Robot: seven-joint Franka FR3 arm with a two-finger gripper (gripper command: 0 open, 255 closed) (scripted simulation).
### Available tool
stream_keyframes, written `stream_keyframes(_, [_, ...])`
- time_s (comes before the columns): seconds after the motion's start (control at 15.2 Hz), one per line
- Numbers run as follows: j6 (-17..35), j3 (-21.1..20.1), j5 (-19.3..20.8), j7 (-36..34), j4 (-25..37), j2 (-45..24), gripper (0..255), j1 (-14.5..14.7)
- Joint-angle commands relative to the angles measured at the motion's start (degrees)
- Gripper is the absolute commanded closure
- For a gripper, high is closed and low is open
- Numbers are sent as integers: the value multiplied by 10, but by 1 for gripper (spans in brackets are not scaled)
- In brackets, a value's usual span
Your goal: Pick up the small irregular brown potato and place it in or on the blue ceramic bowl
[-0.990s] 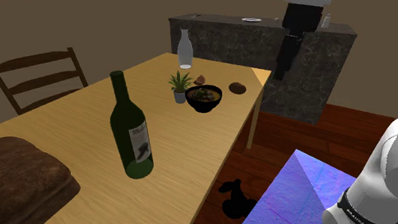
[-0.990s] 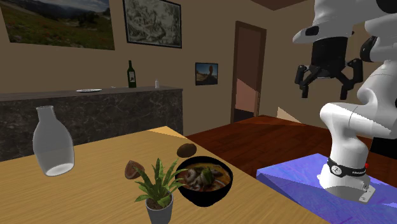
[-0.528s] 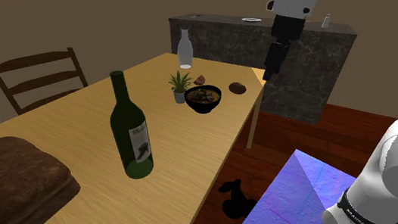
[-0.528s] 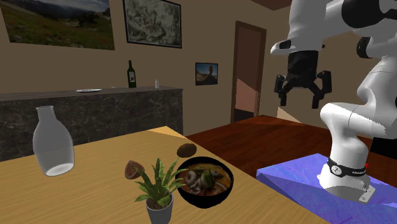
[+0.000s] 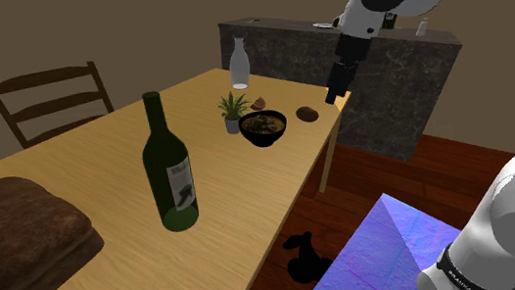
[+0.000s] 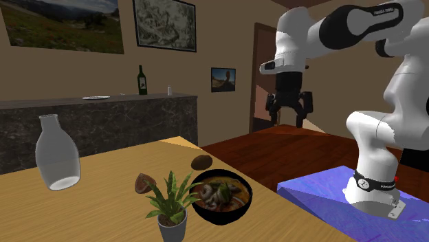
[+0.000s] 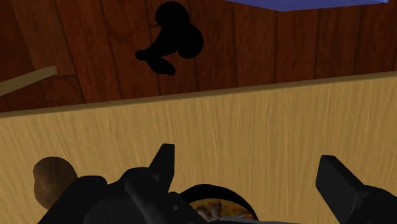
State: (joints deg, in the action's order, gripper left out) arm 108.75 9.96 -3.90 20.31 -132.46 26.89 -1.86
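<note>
Half the potato [image 7: 52,180] and most of the black bowl [image 7: 213,191] behind the wide-spread, empty gripper [image 7: 247,155].

Potato [image 5: 307,114] brown; bowl [image 5: 267,137] black; bottle [image 5: 171,173] dark green; table [image 5: 82,177] pale wood-grain; stand [image 5: 357,266] blue; claw [image 6: 289,118] black.

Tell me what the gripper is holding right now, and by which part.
Nothing. The gripper is open and empty in the air; the potato lies on the table beside the dark bowl.
</note>
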Motion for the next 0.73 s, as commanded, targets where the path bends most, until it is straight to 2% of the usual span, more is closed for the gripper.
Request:
stream_keyframes(0.0, [26,18,-4,22,13,-40,0,-3])
stream_keyframes(0.33, [68,57,-30,73,65,-139,0,-7])
stream_keyframes(0.66, [93,88,-75,130,135,-245,0,-17])
